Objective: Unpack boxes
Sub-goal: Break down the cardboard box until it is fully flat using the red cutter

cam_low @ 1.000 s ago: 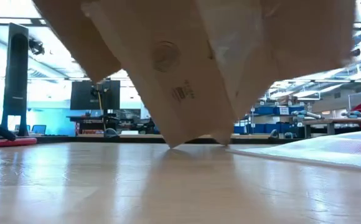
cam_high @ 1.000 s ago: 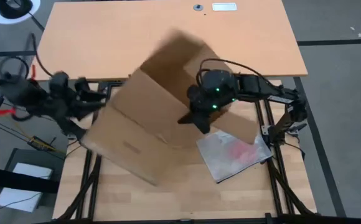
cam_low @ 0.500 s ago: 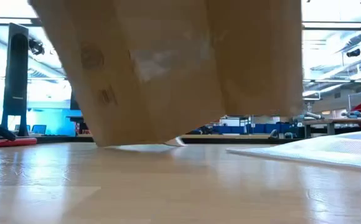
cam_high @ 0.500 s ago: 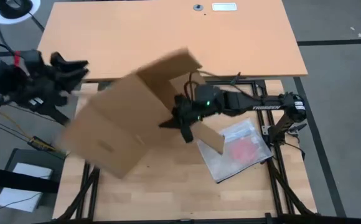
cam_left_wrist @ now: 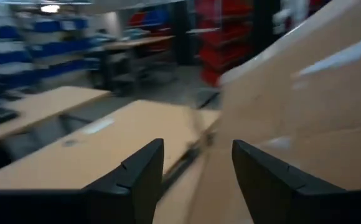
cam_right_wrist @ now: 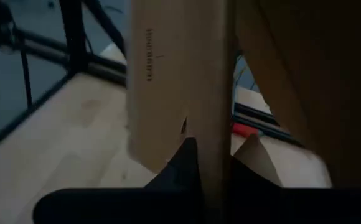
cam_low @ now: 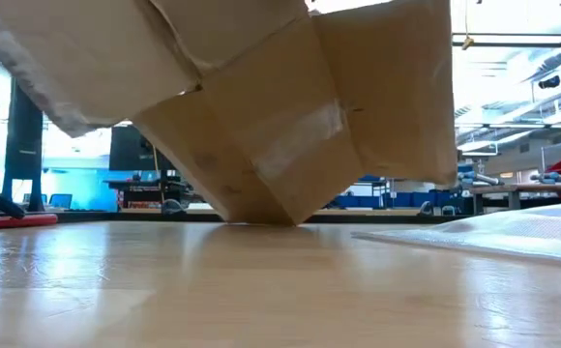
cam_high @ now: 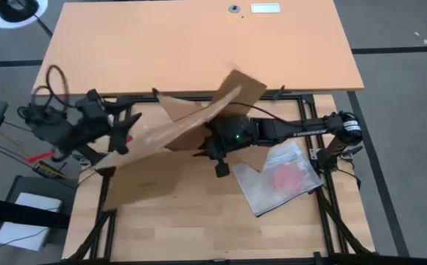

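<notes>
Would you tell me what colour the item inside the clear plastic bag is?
Red, or pinkish through the plastic; the item in the clear bag shows best in the high view.

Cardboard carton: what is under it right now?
The cardboard carton hangs tilted, one low corner near the wooden table; bare tabletop shows beneath it in the low view. The right hand pinches a flap. Its inside is hidden.

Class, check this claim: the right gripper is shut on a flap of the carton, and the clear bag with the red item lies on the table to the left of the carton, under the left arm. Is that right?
Not quite. The bag lies to the right of the carton, below the right arm, as the high view shows. The right gripper is indeed shut on a carton flap.
</notes>
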Available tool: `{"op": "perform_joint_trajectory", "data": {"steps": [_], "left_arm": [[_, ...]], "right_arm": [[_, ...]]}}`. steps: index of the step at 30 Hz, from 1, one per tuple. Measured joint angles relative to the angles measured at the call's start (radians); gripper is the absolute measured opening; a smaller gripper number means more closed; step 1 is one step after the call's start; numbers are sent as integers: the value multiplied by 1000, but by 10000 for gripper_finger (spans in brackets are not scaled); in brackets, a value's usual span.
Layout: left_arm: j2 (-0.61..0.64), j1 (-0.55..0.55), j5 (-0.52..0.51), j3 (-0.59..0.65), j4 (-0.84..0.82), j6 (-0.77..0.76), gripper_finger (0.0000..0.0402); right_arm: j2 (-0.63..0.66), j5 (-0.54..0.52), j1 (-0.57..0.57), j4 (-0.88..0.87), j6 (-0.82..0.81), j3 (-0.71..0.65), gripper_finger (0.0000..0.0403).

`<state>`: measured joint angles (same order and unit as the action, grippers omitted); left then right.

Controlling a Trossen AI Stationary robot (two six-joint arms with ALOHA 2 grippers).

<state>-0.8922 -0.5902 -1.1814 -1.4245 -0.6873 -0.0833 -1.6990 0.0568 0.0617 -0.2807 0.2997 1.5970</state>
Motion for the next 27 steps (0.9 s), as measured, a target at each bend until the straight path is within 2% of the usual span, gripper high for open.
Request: {"op": "perform_joint_trajectory", "data": {"steps": [3,9,13,16,21,27], "left_arm": [[-1,21,-22,74,3,-5,203],[-24,68,200,198,27,-141,203],[-57,89,303,261,27,-166,203],[-88,103,343,294,33,-164,203],[-131,130,428,317,41,-165,203],[-212,161,527,318,67,-169,203]], "right_arm": [[-1,-15,4,-8,18,-6,16],[-3,-16,0,-15,-50,-47,42],[-3,-20,2,-38,-57,-56,86],[-3,-20,14,-82,-61,-56,129],[28,-21,57,-287,-159,-56,193],[140,-17,94,-572,-325,-54,232]]}}
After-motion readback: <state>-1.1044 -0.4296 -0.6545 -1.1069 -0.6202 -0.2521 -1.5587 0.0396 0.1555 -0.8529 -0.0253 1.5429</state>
